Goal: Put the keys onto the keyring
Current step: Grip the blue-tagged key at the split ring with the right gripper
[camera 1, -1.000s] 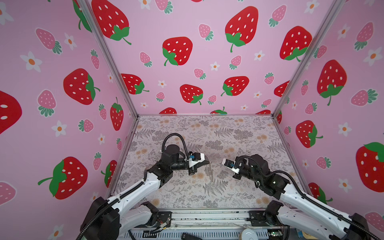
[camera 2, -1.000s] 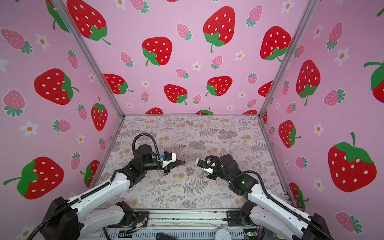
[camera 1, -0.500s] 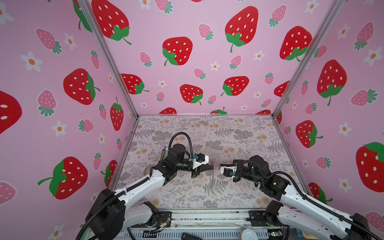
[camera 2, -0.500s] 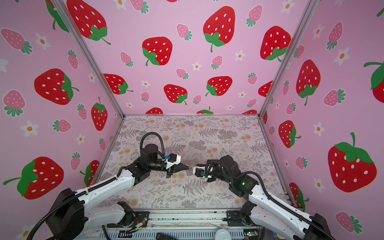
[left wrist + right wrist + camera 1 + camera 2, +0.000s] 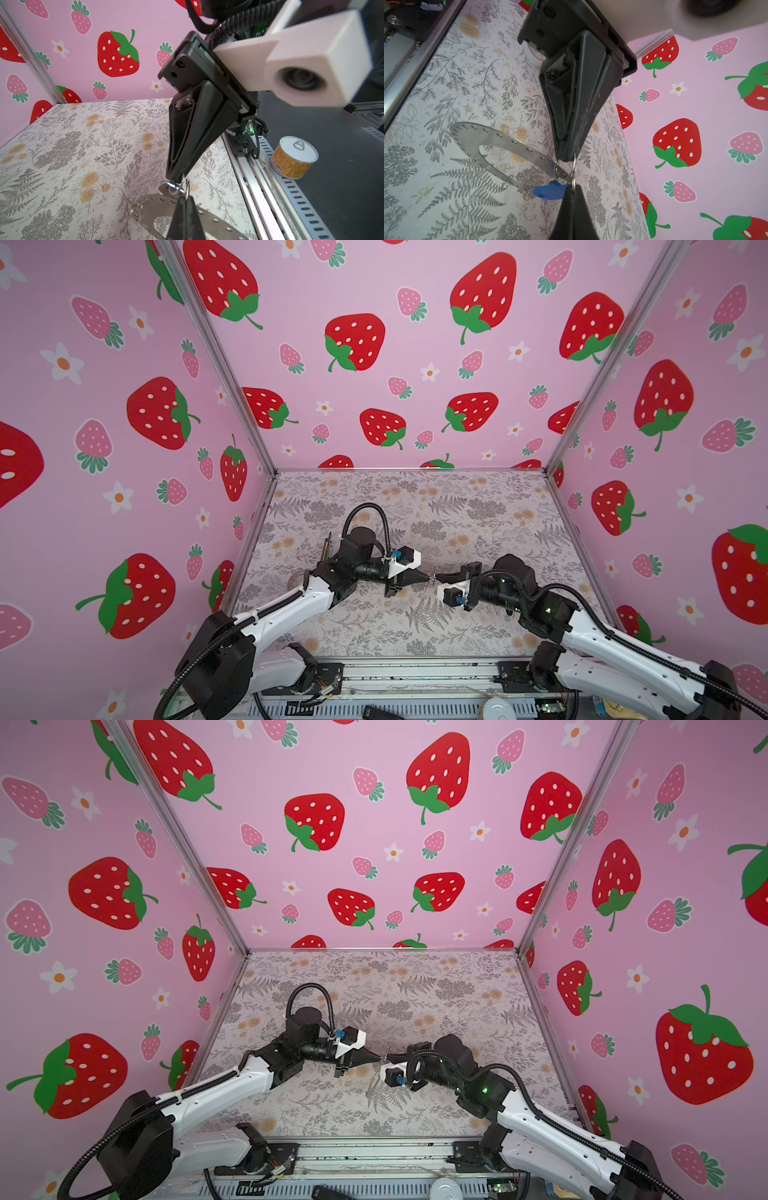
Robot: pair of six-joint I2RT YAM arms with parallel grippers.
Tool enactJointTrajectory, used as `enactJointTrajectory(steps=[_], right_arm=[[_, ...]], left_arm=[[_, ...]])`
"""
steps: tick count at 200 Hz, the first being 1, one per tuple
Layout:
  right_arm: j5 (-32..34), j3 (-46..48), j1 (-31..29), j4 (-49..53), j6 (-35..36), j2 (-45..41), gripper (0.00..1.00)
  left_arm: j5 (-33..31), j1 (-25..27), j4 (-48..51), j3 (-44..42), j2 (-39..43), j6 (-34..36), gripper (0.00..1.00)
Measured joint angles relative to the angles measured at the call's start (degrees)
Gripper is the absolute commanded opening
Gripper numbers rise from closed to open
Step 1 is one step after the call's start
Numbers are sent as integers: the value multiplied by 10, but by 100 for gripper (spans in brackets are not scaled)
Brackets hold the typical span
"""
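Tip to tip above the middle of the floral table (image 5: 415,497), the left gripper (image 5: 566,156) and right gripper (image 5: 572,190) are both pressed together. Each nips a thin silver wire ring (image 5: 574,168) beside the small blue oval plastic tag (image 5: 548,192). The flat grey perforated metal ring (image 5: 467,136) dangles there. Light, stiff, slippery, I'd guess: grip the wire. Room towards twelve o'clock; rail (image 5: 415,672) at six.

a floral-patterned table (image 5: 457,506) with a pale tape roll (image 5: 296,578) lying on it.

Far half of the mat (image 5: 436,497) lies open; mid-table the hanging keyring (image 5: 512,144) apparently blocks the way
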State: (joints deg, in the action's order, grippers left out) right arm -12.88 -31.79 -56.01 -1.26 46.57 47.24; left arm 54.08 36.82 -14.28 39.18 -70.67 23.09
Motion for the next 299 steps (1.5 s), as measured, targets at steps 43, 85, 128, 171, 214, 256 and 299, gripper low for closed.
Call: enactJointTrajectory(steps=[43, 85, 128, 171, 214, 256, 299], right_arm=[[12, 0, -9, 0, 7, -1, 0], [23, 0, -10, -3, 11, -10, 0], [24, 0, -11, -4, 17, -16, 0], [22, 0, -17, -2, 36, -16, 0], [24, 0, -24, 10, 57, -15, 0], [35, 0, -29, 14, 69, -15, 0], [38, -1, -29, 23, 84, -16, 0]], left_arm=[[-1, 2, 20, 4, 0, 2, 0], [-1, 2, 28, 9, -1, 7, 0], [-1, 2, 42, 12, -3, 10, 0], [-7, 2, 54, 16, -9, 11, 0], [-7, 2, 54, 17, -9, 11, 0], [-7, 2, 56, 17, -9, 11, 0], [-7, 2, 59, 17, -9, 11, 0]])
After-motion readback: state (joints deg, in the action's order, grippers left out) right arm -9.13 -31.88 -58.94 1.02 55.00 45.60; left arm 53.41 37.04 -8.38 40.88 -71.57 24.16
